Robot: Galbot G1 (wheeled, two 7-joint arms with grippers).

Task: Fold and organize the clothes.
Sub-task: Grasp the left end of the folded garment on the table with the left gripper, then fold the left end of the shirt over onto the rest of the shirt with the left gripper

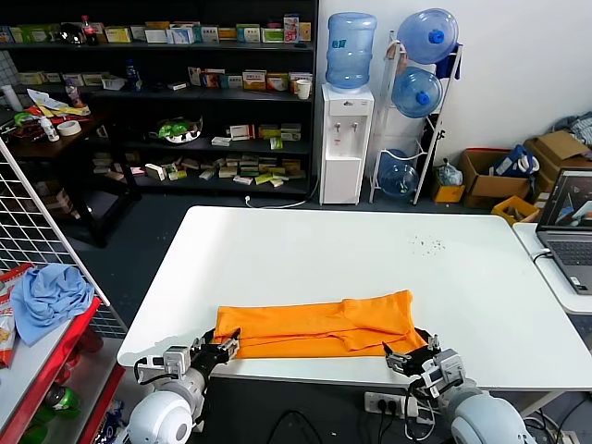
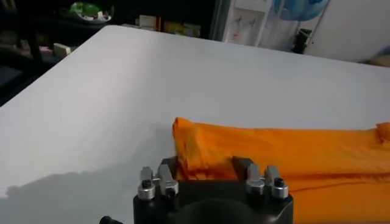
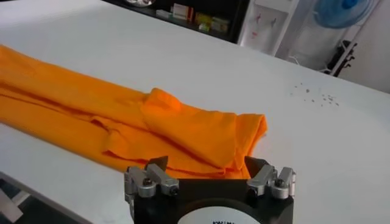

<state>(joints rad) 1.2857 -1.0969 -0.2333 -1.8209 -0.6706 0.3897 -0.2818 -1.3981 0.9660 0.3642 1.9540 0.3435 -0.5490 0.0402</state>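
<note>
— Looking from the near edge outward: where do the grippers stand?

— The left gripper [image 1: 228, 345] and the right gripper [image 1: 404, 353] both sit at the near edge of the white table [image 1: 305, 250], jaws spread, holding nothing. The orange T-shirt [image 1: 319, 326] lies just ahead of them, its left end in front of the left gripper, its right end in front of the right one.

— How far along is the folding?

— Partway, I'd judge. The shirt is already laid in a long, narrow band running from one gripper to the other, with layers doubled over lengthwise and a sleeve flap lying on top, nearer the right gripper. Still to do, it seems: folding the band end to end into a compact stack and tidying it. Beyond the shirt, the table carries only a few dark specks [image 1: 427, 245].
</note>
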